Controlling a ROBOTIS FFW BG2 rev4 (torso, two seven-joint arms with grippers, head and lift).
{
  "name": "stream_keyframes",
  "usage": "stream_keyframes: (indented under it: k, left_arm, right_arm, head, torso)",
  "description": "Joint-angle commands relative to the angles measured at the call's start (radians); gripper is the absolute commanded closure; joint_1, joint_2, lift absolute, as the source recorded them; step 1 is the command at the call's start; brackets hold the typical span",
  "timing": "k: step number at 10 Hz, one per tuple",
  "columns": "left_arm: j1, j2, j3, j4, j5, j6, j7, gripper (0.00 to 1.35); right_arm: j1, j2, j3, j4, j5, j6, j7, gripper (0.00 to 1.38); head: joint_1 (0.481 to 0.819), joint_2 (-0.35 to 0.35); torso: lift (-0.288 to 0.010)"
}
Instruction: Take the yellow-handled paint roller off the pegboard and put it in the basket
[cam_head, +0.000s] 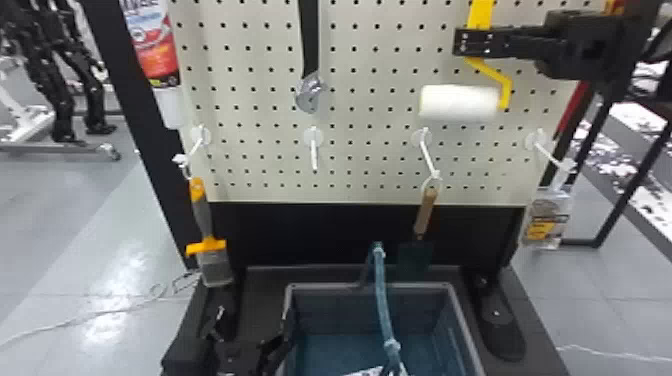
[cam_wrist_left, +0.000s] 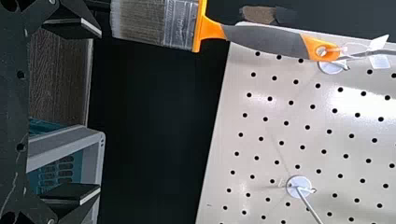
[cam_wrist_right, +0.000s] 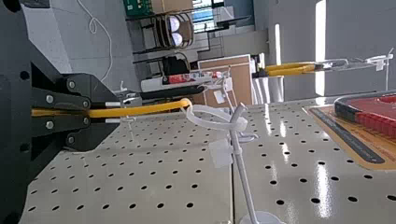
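At the pegboard (cam_head: 365, 80), higher than the basket (cam_head: 325, 286), the yellow-handled paint roller (cam_head: 460, 102) is hung, its handle clamped by the right gripper (cam_wrist_right: 112, 112); the left gripper (cam_wrist_left: 100, 111) is held spread and empty. Unhooking seems in hand: next, the hook (cam_wrist_right: 243, 182) must be cleared by the loop (cam_wrist_right: 210, 125) before any lowering

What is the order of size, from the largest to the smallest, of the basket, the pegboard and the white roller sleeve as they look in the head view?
1. Pegboard
2. Basket
3. White roller sleeve
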Motion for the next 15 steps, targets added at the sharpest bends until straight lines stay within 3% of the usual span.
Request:
stream_keyframes:
  k: [1, 6, 10, 12, 13, 15]
  left_arm:
    - [0.0, 0.0, 0.0, 0.0, 0.0, 0.001, 0.0, 0.14]
    - [0.0, 0.0, 0.003, 0.0, 0.0, 0.0, 0.0, 0.14]
    - [0.006, 0.006, 0.003, -0.003, 0.0, 0.0, 0.0, 0.14]
    - [0.008, 0.006, 0.003, -0.003, 0.0, 0.0, 0.0, 0.14]
    - [0.005, 0.008, 0.0, -0.003, 0.0, 0.003, 0.0, 0.14]
    - [0.012, 0.006, 0.005, -0.006, 0.0, 0.004, 0.002, 0.14]
  right_arm:
    - [-0.001, 0.0, 0.0, 0.0, 0.0, 0.0, 0.0, 1.29]
    - [0.007, 0.0, -0.014, -0.018, -0.006, 0.0, 0.009, 1.29]
    - [0.01, -0.003, -0.164, -0.132, 0.048, 0.029, 0.002, 1.29]
    - [0.051, -0.005, -0.184, -0.133, 0.043, 0.031, -0.003, 1.29]
    - [0.106, 0.0, -0.218, -0.143, 0.043, 0.032, -0.003, 1.29]
    - [0.303, 0.054, -0.351, -0.195, 0.072, 0.063, -0.003, 1.29]
  head:
    - [0.549, 0.0]
    - [0.549, 0.0]
    - [0.549, 0.0]
    - [0.549, 0.0]
    - [0.549, 0.0]
    - [0.549, 0.0]
  torso:
    - [-0.1]
    - [-0.1]
    - [-0.1]
    - [-0.1]
    - [-0.1]
    - [-0.1]
